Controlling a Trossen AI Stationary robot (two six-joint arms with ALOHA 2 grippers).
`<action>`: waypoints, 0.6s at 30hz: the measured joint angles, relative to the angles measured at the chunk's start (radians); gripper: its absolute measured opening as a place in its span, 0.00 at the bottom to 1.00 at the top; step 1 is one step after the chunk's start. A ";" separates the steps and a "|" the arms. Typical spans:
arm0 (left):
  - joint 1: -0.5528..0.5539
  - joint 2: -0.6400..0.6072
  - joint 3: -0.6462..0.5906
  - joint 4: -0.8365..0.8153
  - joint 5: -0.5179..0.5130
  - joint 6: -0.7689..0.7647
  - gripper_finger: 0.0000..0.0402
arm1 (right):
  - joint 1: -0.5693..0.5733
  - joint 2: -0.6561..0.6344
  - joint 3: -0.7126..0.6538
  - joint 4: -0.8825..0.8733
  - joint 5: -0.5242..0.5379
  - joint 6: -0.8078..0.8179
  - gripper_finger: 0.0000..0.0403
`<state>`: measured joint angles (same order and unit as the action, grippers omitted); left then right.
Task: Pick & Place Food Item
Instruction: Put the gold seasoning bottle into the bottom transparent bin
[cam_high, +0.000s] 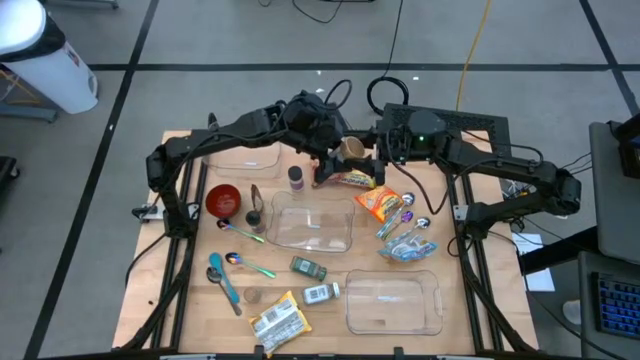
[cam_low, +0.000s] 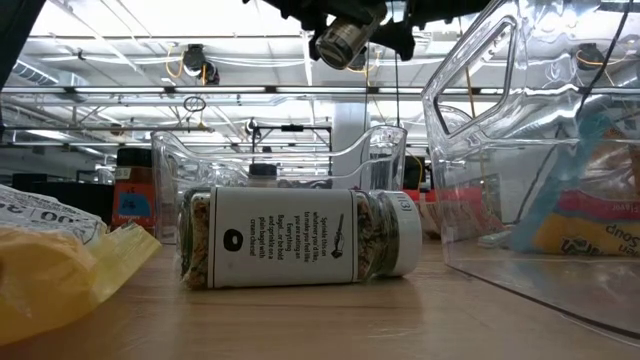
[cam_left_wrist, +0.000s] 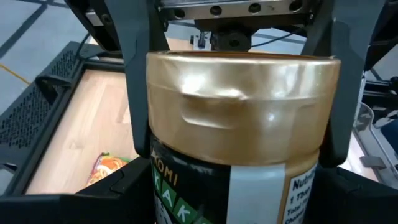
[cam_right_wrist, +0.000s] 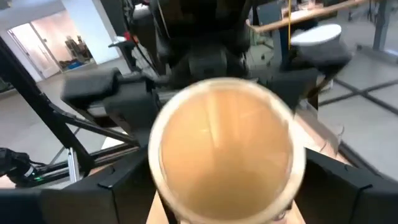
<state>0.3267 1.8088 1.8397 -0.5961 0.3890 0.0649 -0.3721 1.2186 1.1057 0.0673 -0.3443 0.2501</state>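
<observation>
the gold-lidded jar's (cam_left_wrist: 242, 124) label runs off the left wrist view's bottom edge; the right wrist view shows its lid (cam_right_wrist: 227, 149) blurred.

Even overhead light washes the wooden table (cam_high: 200, 300) in the high view, with soft, short shadows and glare on the clear bins (cam_high: 393, 303). At table height, bright ceiling strip lights (cam_low: 150, 60) burn out behind a sharp spice jar (cam_low: 300, 238), while the yellow packet (cam_low: 60, 270) close by blurs. The gold-lidded jar (cam_left_wrist: 242, 118) shows soft highlights from the left wrist and heavy blur from the right wrist.
</observation>
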 joint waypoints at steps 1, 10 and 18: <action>0.000 0.000 0.000 0.001 0.000 -0.004 0.69 | -0.001 0.000 0.000 -0.009 -0.001 -0.001 0.77; -0.001 0.000 0.000 -0.005 0.000 -0.014 0.69 | -0.001 -0.001 0.000 -0.028 -0.001 -0.003 0.66; -0.001 0.000 0.000 -0.001 0.000 -0.014 0.69 | -0.001 -0.001 -0.001 0.006 -0.001 0.027 0.79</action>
<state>0.3260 1.8088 1.8400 -0.5969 0.3889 0.0506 -0.3731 1.2179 1.1049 0.0736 -0.3454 0.2769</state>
